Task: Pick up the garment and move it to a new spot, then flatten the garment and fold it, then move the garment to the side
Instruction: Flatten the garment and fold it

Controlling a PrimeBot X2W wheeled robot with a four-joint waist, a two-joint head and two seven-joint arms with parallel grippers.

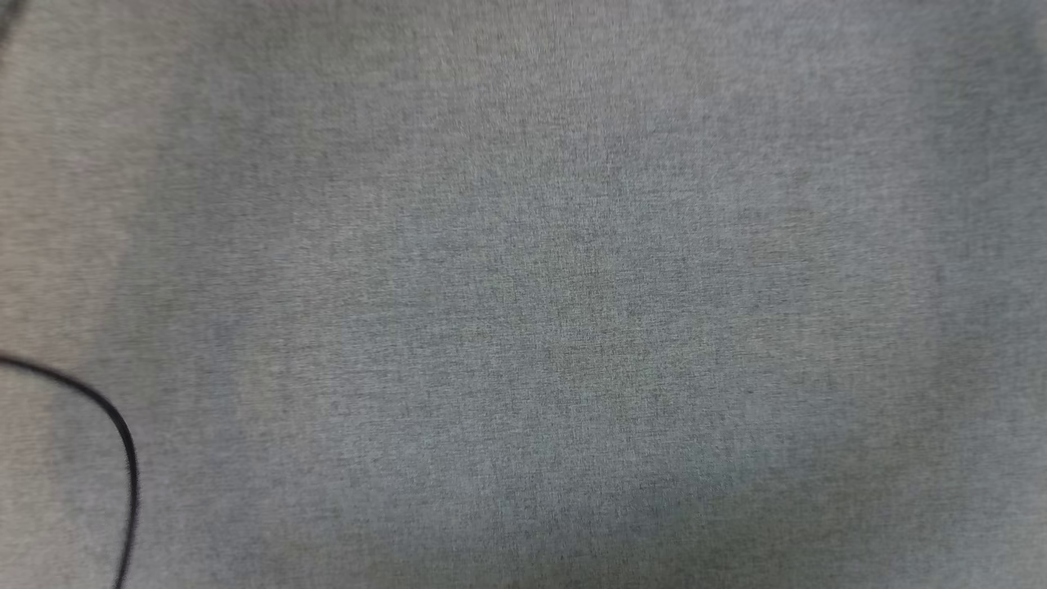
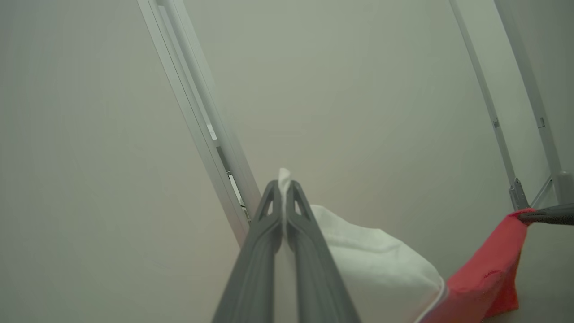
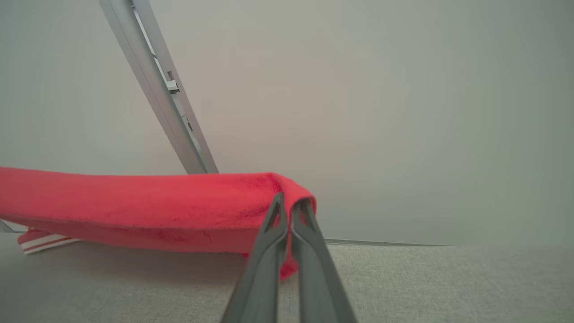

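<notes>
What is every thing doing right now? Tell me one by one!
garment: red and white, held up above the grey surface, spread between both end effectors.
left end effector: shut, pinching a white bit of the garment.
right end effector: shut, pinching a red edge of the garment.
grey surface: flat under the garment.
black cable: lying in a curve on the grey surface.

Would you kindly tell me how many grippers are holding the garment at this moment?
2. The left gripper pinches a white part of the garment; the right gripper pinches its red edge.
</notes>
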